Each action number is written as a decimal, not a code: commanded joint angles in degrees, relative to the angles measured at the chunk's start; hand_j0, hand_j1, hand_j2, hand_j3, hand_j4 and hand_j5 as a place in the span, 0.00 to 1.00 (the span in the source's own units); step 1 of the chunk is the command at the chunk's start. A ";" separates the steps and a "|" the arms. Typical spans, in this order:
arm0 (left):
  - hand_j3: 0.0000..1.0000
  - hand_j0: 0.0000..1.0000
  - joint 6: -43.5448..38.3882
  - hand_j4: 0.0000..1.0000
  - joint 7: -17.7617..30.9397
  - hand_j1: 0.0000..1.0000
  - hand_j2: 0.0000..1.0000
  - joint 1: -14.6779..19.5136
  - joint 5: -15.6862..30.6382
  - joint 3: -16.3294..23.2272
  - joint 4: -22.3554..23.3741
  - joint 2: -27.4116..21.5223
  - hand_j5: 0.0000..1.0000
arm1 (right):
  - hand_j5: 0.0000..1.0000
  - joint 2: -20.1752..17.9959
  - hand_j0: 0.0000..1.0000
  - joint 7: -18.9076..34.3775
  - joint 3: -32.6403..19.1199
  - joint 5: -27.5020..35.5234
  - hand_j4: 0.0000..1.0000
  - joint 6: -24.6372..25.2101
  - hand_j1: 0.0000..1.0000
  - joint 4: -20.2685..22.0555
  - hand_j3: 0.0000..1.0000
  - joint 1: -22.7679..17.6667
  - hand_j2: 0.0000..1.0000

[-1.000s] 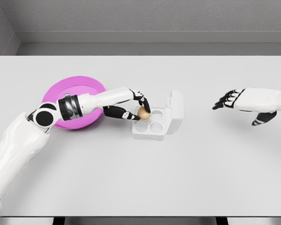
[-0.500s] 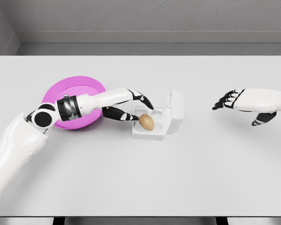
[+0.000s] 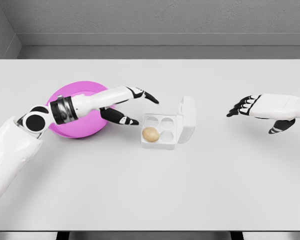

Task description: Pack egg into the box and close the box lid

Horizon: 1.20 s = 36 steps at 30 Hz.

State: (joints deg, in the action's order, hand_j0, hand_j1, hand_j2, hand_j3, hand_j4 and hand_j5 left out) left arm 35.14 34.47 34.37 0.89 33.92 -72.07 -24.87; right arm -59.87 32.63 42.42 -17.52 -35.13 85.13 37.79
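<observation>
A brown egg (image 3: 150,134) lies in the near-left cup of the small white egg box (image 3: 161,144). The box's lid (image 3: 186,119) stands open, hinged up on its right side. My left hand (image 3: 135,107) hovers just left of the box with its fingers spread and nothing in them; its forearm crosses the pink bowl (image 3: 75,127). Far to the right, my right hand (image 3: 255,111) floats above the table with relaxed fingers, holding nothing.
The pink bowl sits on the white table (image 3: 150,190) at the left, under my left forearm. A grey wall runs along the table's far edge.
My left hand let go of the egg, which dropped into the near-left cup, and then pulled back up and to the left. The right hand has not moved.
</observation>
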 commanded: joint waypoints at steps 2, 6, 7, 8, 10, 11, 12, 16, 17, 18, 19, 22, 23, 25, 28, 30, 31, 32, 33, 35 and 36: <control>0.85 0.85 -0.14 0.85 -0.02 0.85 0.85 0.00 1.66 -0.35 -0.53 -1.33 0.85 | 1.00 -0.07 1.00 -0.02 0.03 0.30 1.00 0.13 1.00 0.73 1.00 -0.09 1.00; 0.97 0.97 -0.14 0.97 -0.02 0.97 0.97 -0.18 3.59 -0.35 -2.81 -2.99 0.97 | 1.00 -0.07 1.00 -0.02 0.03 0.30 1.00 0.13 1.00 0.73 1.00 0.00 1.00; 1.00 1.00 -0.14 1.00 -0.02 1.00 1.00 -0.44 5.26 -0.26 -4.83 -4.92 1.00 | 1.00 -0.07 1.00 -0.02 0.03 0.30 1.00 0.13 1.00 0.73 1.00 -0.09 1.00; 1.00 1.00 -0.14 1.00 -0.02 1.00 1.00 -0.61 7.54 -0.26 -7.11 -7.65 1.00 | 1.00 0.02 1.00 -0.02 0.03 0.30 1.00 0.13 1.00 0.73 1.00 -0.09 1.00; 1.00 1.00 -0.14 1.00 -0.02 1.00 1.00 -1.40 10.18 0.18 -10.99 -10.55 1.00 | 1.00 0.02 1.00 -0.02 0.03 0.30 1.00 0.13 1.00 1.44 1.00 -0.09 1.00; 1.00 1.00 -0.14 1.00 -0.02 1.00 1.00 -1.67 10.18 0.00 -10.81 -10.64 1.00 | 1.00 0.02 1.00 -0.02 0.03 0.30 1.00 0.13 1.00 2.40 1.00 -0.09 1.00; 1.00 1.00 -0.14 1.00 -0.02 1.00 1.00 -1.58 10.18 -0.09 -10.63 -10.64 1.00 | 1.00 0.02 1.00 -0.02 0.03 0.30 1.00 0.13 1.00 2.67 1.00 -0.09 1.00; 1.00 1.00 -0.14 1.00 -0.02 1.00 1.00 -1.32 11.15 -0.09 -10.55 -10.73 1.00 | 1.00 0.28 1.00 -0.02 -0.14 0.30 1.00 0.13 1.00 3.63 1.00 -0.09 1.00; 1.00 1.00 -0.14 1.00 -0.02 1.00 1.00 -1.41 11.24 -0.09 -10.55 -10.82 1.00 | 1.00 0.63 1.00 -0.02 -0.14 0.30 1.00 0.13 1.00 4.42 1.00 0.00 1.00; 1.00 1.00 -0.14 1.00 -0.02 1.00 1.00 -1.41 11.94 0.09 -10.72 -12.40 1.00 | 1.00 0.81 1.00 0.07 -0.14 0.30 1.00 0.13 1.00 4.86 1.00 0.00 1.00; 1.00 1.00 -0.14 1.00 0.15 1.00 1.00 -1.49 13.70 0.35 -10.72 -13.89 1.00 | 1.00 1.16 1.00 0.07 -0.14 0.30 1.00 0.13 1.00 4.95 1.00 0.00 1.00; 1.00 1.00 -0.14 1.00 0.53 1.00 1.00 -2.28 13.70 0.44 -10.81 -14.68 1.00 | 1.00 3.88 1.00 -0.02 -0.05 0.30 1.00 0.13 1.00 5.22 1.00 0.00 1.00; 1.00 1.00 -0.14 1.00 0.53 1.00 1.00 -2.20 13.61 0.44 -10.90 -15.74 1.00 | 1.00 4.76 1.00 0.07 -0.05 0.30 1.00 0.13 1.00 5.13 1.00 -0.09 1.00; 1.00 1.00 -0.14 1.00 0.53 1.00 1.00 -2.20 13.70 0.27 -10.81 -17.06 1.00 | 1.00 6.35 1.00 0.15 0.12 0.30 1.00 0.13 1.00 5.04 1.00 -0.09 1.00; 1.00 1.00 -0.14 1.00 0.53 1.00 1.00 -2.37 13.70 0.09 -10.72 -18.64 1.00 | 1.00 7.75 1.00 0.42 0.91 0.21 1.00 0.13 1.00 4.95 1.00 -0.09 1.00; 1.00 1.00 -0.14 1.00 0.53 1.00 1.00 -3.16 13.61 0.00 -10.72 -18.73 1.00 | 1.00 7.75 1.00 0.42 0.91 0.30 1.00 0.13 1.00 5.04 1.00 -0.09 1.00; 1.00 1.00 -0.14 1.00 0.53 1.00 1.00 -3.16 13.61 0.00 -10.72 -18.73 1.00 | 1.00 7.75 1.00 0.42 0.91 0.30 1.00 0.13 1.00 5.04 1.00 -0.09 1.00; 1.00 1.00 -0.14 1.00 0.53 1.00 1.00 -3.16 13.61 0.00 -10.81 -18.73 1.00 | 1.00 7.75 1.00 0.42 0.91 0.30 1.00 0.13 1.00 5.04 1.00 0.00 1.00; 1.00 1.00 -0.14 1.00 0.53 1.00 1.00 -3.08 13.52 0.09 -10.72 -18.64 1.00 | 1.00 7.75 1.00 0.42 0.91 0.30 1.00 0.13 1.00 5.13 1.00 0.00 1.00; 1.00 1.00 -0.14 1.00 0.53 1.00 1.00 -2.90 13.35 0.18 -10.63 -18.64 1.00 | 1.00 7.75 1.00 0.42 0.91 0.30 1.00 0.13 1.00 5.31 1.00 0.00 1.00; 1.00 1.00 -0.14 1.00 0.53 1.00 1.00 -2.81 13.26 0.35 -10.54 -18.55 1.00 | 1.00 7.75 1.00 0.42 0.91 0.30 1.00 0.13 1.00 5.48 1.00 0.00 1.00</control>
State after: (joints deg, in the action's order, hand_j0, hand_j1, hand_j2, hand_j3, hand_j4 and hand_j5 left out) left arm 35.14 35.02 31.55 13.84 34.14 -82.68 -43.36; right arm -52.15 33.06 43.32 -17.54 -35.13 90.46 37.79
